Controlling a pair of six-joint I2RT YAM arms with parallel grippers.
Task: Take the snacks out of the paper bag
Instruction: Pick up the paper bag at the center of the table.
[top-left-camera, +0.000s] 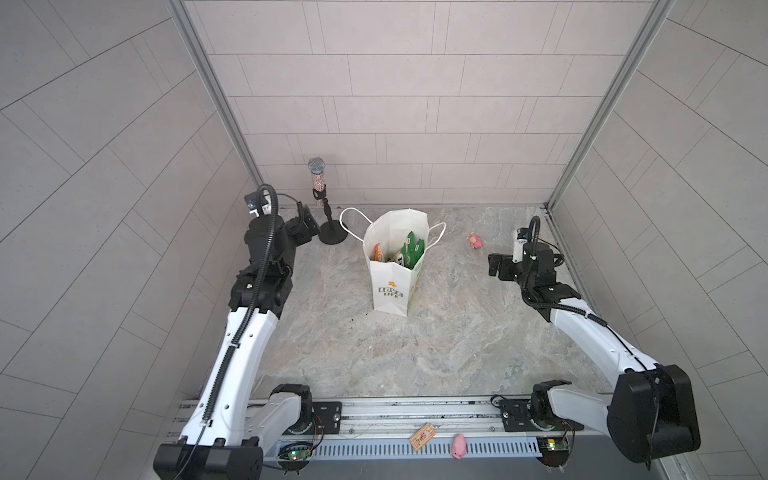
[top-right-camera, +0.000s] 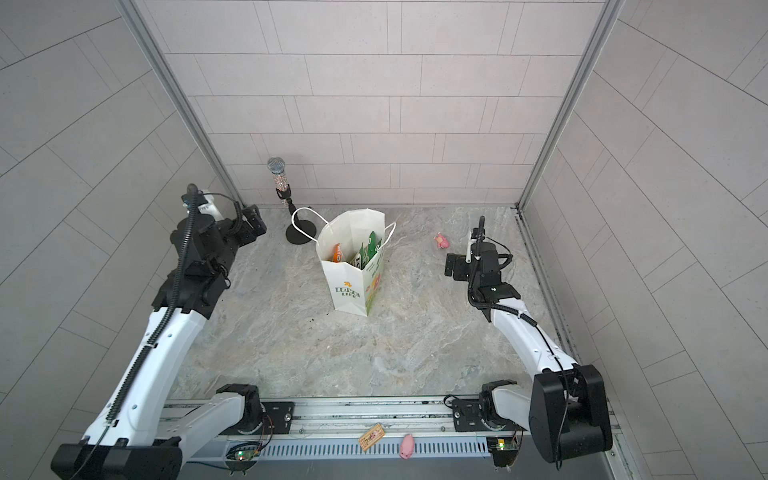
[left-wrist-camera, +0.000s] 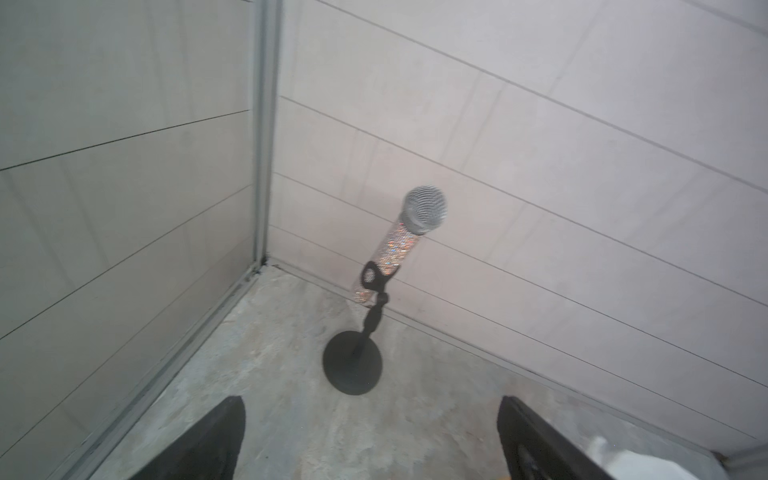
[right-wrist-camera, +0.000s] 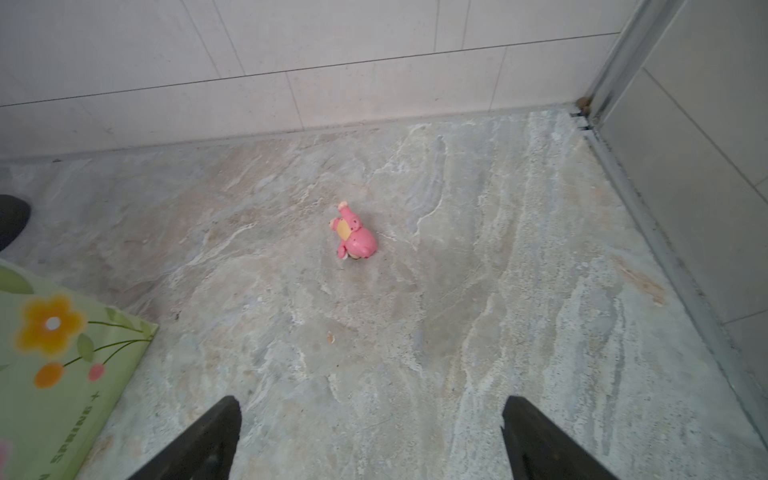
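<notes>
The white paper bag (top-left-camera: 390, 286) (top-right-camera: 347, 291) stands upright mid-table with its mouth open and its cord handles hanging outward. The snacks sit inside it: green packets (top-left-camera: 412, 248) (top-right-camera: 370, 248) stick up near the rim, and an orange packet (top-left-camera: 379, 252) (top-right-camera: 337, 252) stands beside them. Others lower down are mostly hidden. My left gripper (top-left-camera: 305, 226) (left-wrist-camera: 371, 403) is open and empty, well left of the bag near the back corner. My right gripper (top-left-camera: 494, 264) (right-wrist-camera: 372, 401) is open and empty, to the right of the bag. The bag's green flowered side (right-wrist-camera: 62, 374) shows in the right wrist view.
A glittery microphone (top-left-camera: 318, 178) (left-wrist-camera: 415, 232) on a black round-base stand is at the back left, just ahead of the left gripper. A pink pig toy (top-left-camera: 474, 240) (right-wrist-camera: 355, 237) lies back right. A small wooden board (top-left-camera: 422, 435) and another pink pig (top-left-camera: 458, 446) rest on the front rail.
</notes>
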